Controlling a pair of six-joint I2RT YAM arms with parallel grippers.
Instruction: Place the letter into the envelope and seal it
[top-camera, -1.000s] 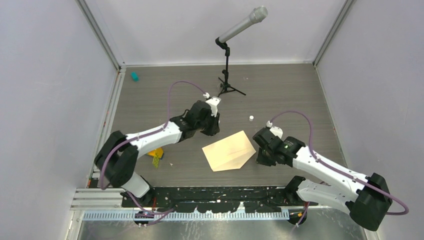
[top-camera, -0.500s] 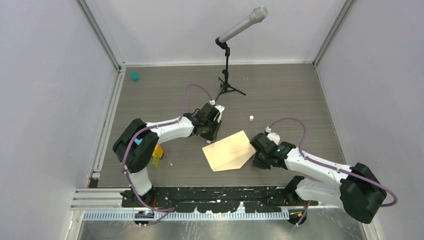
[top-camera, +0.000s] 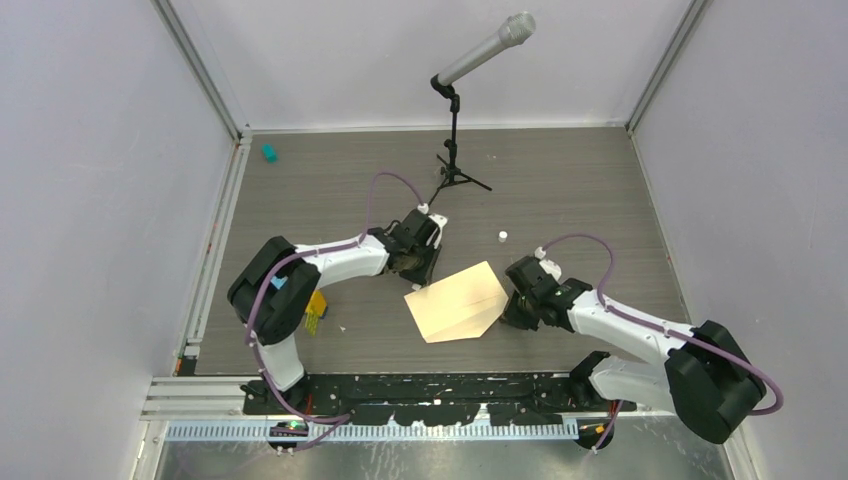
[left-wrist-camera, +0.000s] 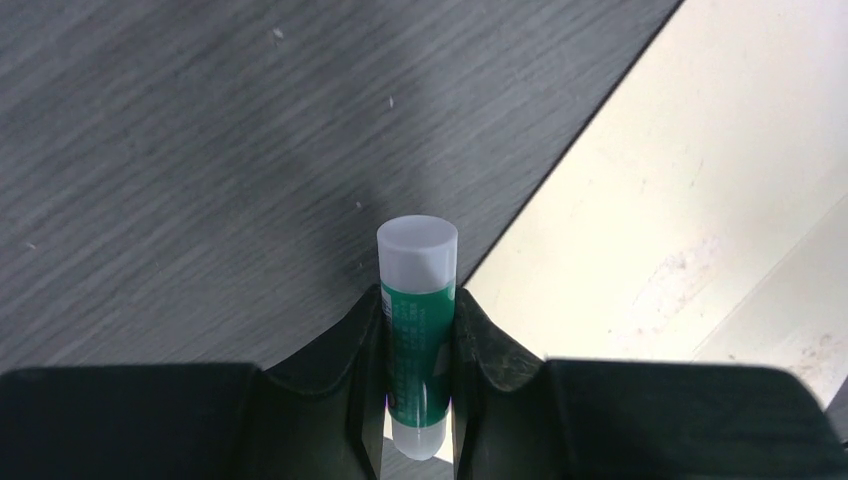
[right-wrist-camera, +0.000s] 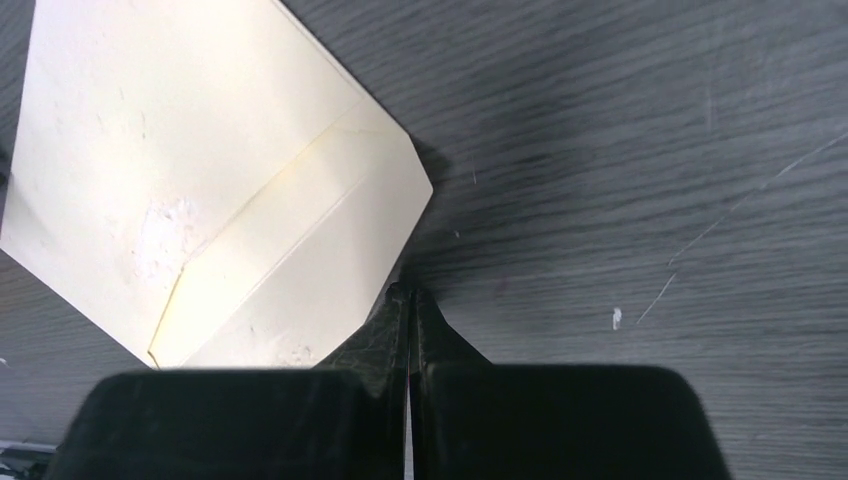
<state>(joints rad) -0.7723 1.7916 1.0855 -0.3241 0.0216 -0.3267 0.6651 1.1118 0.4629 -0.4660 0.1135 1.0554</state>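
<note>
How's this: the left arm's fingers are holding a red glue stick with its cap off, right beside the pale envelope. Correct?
Not quite: the glue stick is green, not red. The left wrist view shows it gripped between the left arm's fingers, cap off, right beside the pale envelope.

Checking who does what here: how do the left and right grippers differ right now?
The left gripper clamps a green glue stick with its cap off; the right gripper is shut with nothing seen between its fingers. The left gripper sits beside the envelope's left edge; the right gripper's tips sit by its pointed flap on the opposite side. Both have black fingers and are close to the envelope.
</note>
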